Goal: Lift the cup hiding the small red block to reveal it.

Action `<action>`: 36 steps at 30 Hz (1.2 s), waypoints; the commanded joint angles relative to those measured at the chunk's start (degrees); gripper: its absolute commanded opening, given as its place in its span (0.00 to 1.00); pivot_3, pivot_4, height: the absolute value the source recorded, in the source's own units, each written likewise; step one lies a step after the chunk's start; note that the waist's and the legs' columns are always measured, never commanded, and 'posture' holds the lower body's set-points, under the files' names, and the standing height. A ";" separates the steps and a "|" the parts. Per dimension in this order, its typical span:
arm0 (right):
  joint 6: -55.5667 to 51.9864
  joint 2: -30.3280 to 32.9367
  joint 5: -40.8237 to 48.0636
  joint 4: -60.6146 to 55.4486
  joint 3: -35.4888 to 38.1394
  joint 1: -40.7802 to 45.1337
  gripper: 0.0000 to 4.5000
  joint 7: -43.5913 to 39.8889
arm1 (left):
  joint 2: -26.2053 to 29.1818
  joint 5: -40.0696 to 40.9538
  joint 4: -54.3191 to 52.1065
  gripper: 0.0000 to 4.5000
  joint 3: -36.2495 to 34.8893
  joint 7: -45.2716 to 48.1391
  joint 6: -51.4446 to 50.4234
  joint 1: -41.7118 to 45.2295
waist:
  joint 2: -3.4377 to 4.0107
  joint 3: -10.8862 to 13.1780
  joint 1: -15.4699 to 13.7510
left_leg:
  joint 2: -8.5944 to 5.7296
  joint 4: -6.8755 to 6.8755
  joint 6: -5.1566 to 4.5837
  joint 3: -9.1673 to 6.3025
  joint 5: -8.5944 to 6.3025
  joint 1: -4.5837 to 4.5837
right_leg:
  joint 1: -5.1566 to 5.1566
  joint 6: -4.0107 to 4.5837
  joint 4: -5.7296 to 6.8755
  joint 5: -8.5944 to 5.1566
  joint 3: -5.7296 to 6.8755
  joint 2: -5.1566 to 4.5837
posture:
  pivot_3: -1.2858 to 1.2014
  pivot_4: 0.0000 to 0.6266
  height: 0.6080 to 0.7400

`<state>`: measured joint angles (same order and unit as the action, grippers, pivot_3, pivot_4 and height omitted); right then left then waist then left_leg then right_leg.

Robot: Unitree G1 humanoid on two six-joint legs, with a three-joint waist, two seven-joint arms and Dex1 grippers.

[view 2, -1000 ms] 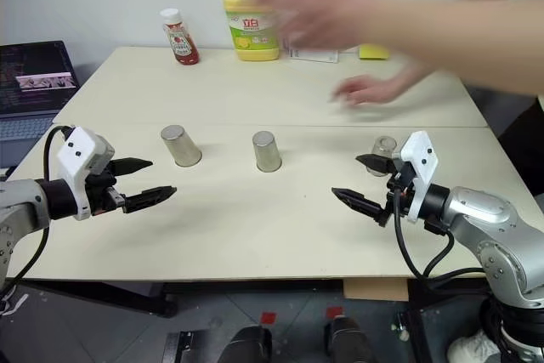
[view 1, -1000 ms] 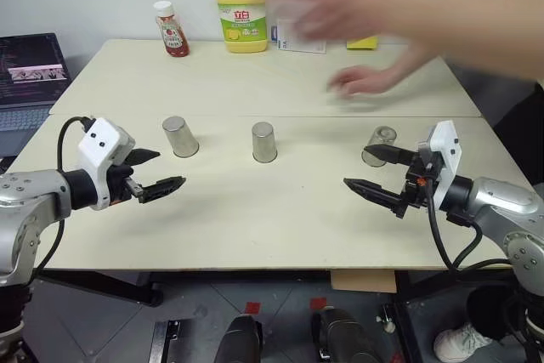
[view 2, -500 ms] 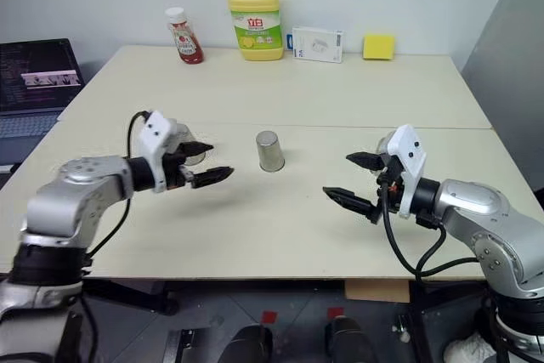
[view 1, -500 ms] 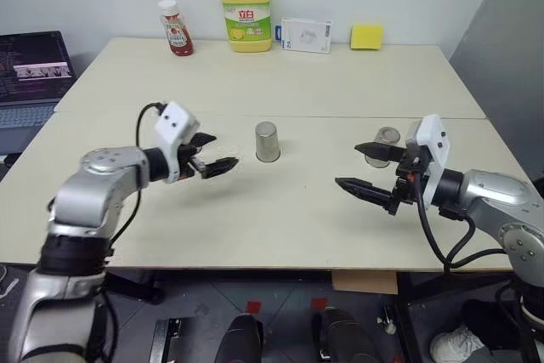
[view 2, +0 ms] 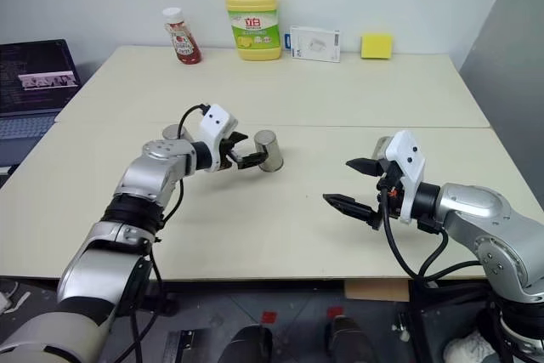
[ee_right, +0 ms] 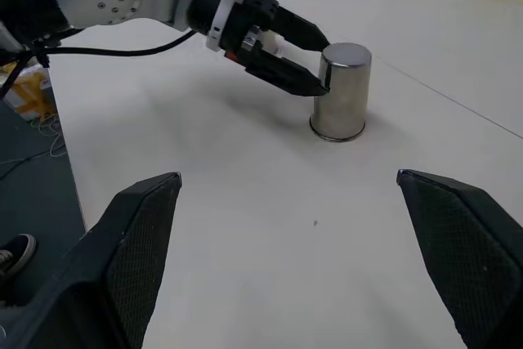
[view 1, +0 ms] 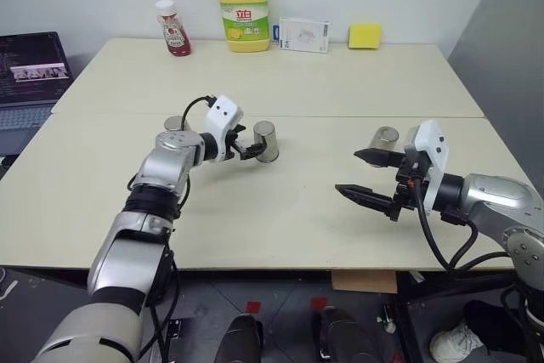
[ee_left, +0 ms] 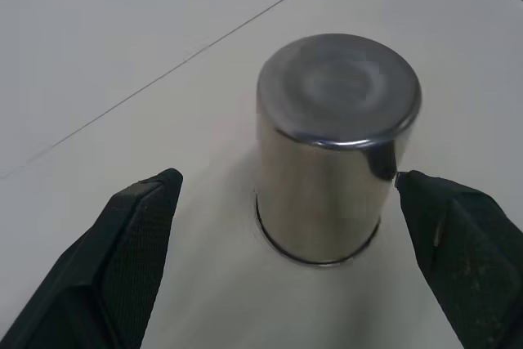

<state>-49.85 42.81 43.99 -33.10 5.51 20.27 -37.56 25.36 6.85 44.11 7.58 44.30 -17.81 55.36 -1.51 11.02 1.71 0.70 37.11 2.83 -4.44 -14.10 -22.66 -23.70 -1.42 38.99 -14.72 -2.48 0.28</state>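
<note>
Three alike silvery cups stand upside down in a row across the table: a left cup (view 1: pixel 173 122) partly behind my left arm, a middle cup (view 1: pixel 266 141) and a right cup (view 1: pixel 383 138). The small red block is hidden, and I cannot tell which cup covers it. My left gripper (view 1: pixel 252 144) is open at the middle cup's left side. In the left wrist view this cup (ee_left: pixel 331 145) stands between the two fingers (ee_left: pixel 135 239), with one tip close to its wall. My right gripper (view 1: pixel 347 172) hangs open above the table, in front of the right cup.
Along the far edge stand a ketchup bottle (view 1: pixel 173 29), a yellow detergent bottle (view 1: pixel 241 10), a white box (view 1: pixel 304 35) and a yellow sponge (view 1: pixel 364 36). A laptop (view 1: pixel 34 65) sits off the table's left side. A seam (view 1: pixel 340 116) runs across the tabletop.
My left arm has swung forward and to the right, from the table's left side to the middle cup. A person's arms above the table have gone. The right gripper has stayed put.
</note>
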 commanded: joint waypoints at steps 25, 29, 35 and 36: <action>2.03 0.02 -0.87 -1.55 0.53 -0.82 1.00 -0.41 | -5.16 0.35 9.59 0.61 -7.35 2.76 5.63 8.57 | -0.01 0.01 0.14 | -0.01 0.00 0.00 -0.05 0.00 -0.04 | -0.02 -0.01 0.02 0.00 0.04 0.00 | 0.52 0.24 1.00; 1.90 -0.21 -0.71 -1.91 0.61 -1.08 1.00 0.00 | -1.53 0.61 -5.19 0.61 -9.09 -0.43 -0.81 4.04 | -0.01 0.00 0.42 | 0.03 -0.02 0.01 -0.05 0.00 -0.01 | -0.04 0.00 0.03 0.01 0.01 0.00 | 0.52 0.24 1.00; 2.06 -0.52 -0.90 -0.85 -0.28 0.10 1.00 -0.41 | 1.33 -0.63 -14.02 0.61 -8.98 -4.33 -8.53 -4.52 | 0.02 -0.01 0.44 | 0.04 -0.05 0.01 -0.05 0.00 0.21 | 0.10 0.00 0.07 0.00 0.01 0.01 | 0.52 0.24 1.00; 2.07 -0.51 -0.96 -0.59 -0.40 0.42 1.00 -0.57 | 1.35 -0.58 -14.77 0.61 -8.90 -4.74 -9.18 -5.31 | 0.02 -0.01 0.32 | 0.04 -0.04 0.01 -0.06 0.00 0.23 | 0.15 -0.01 0.07 0.00 0.01 0.00 | 0.52 0.24 1.00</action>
<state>-49.08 42.39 43.10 -33.34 5.09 19.18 -37.50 26.43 6.06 33.21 -0.96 40.48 -25.50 50.03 -1.49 11.01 2.02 0.74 37.10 2.84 -4.51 -14.09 -22.43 -23.55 -1.43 39.06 -14.72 -2.45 0.29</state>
